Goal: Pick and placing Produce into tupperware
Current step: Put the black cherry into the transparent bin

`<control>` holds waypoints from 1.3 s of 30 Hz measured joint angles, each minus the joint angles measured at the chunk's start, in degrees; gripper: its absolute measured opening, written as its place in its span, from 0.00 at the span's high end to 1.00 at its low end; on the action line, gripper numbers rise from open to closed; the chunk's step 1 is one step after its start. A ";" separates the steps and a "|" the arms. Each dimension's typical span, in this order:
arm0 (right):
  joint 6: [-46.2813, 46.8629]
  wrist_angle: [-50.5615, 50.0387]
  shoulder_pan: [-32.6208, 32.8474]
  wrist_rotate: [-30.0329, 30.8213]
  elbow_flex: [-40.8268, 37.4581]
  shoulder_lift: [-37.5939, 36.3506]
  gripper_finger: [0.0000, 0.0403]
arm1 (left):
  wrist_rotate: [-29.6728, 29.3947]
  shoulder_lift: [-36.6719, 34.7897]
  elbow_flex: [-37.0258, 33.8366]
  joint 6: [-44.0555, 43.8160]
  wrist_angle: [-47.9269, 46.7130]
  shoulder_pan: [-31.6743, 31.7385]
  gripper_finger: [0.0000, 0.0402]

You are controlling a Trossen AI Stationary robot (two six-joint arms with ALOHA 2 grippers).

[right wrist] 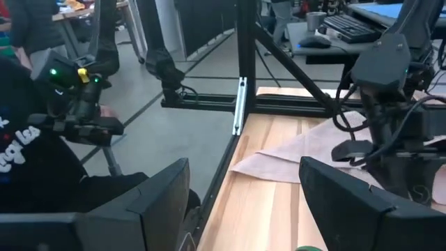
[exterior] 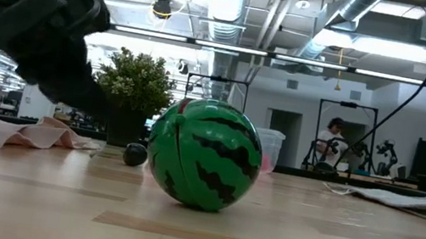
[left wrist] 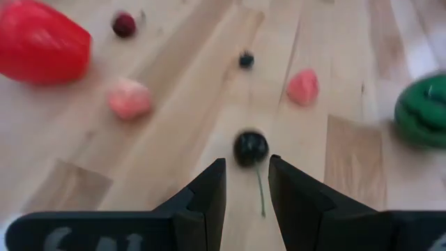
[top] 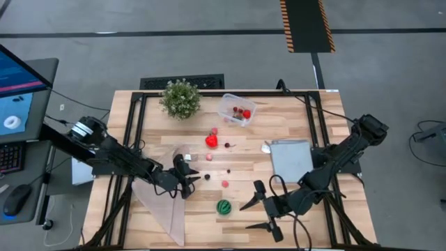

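The clear tupperware (top: pixel 237 109) stands near the far edge with red pieces inside. On the table lie a red strawberry (top: pixel 212 141), pink pieces (top: pixel 208 157) (top: pixel 225 183), small dark pieces (top: pixel 228 169) and the green striped ball (top: pixel 224 206) (exterior: pixel 204 154). My left gripper (top: pixel 189 176) (left wrist: pixel 247 162) is low over the table and open by a narrow gap. A dark cherry (left wrist: pixel 251 148) (exterior: pixel 135 154) lies just past its fingertips, its stem running back between them. My right gripper (top: pixel 252 213) (right wrist: pixel 245 167) is wide open, right of the ball.
A bushy potted plant (top: pixel 180 97) stands at the far left. A pink cloth (top: pixel 164 202) lies under the left arm near the near edge. A grey-blue sheet (top: pixel 291 159) lies on the right. Bare wood shows between the scattered pieces and the tub.
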 joint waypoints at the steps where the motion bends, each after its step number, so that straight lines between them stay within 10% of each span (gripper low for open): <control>1: 0.12 0.01 0.00 -0.02 -0.02 0.00 0.27 | 0.40 0.75 0.17 0.04 -0.17 -0.12 0.76; 39: 2.17 -1.33 -1.11 -0.07 0.00 0.09 0.27 | 0.18 4.65 0.58 1.83 2.43 -1.83 0.61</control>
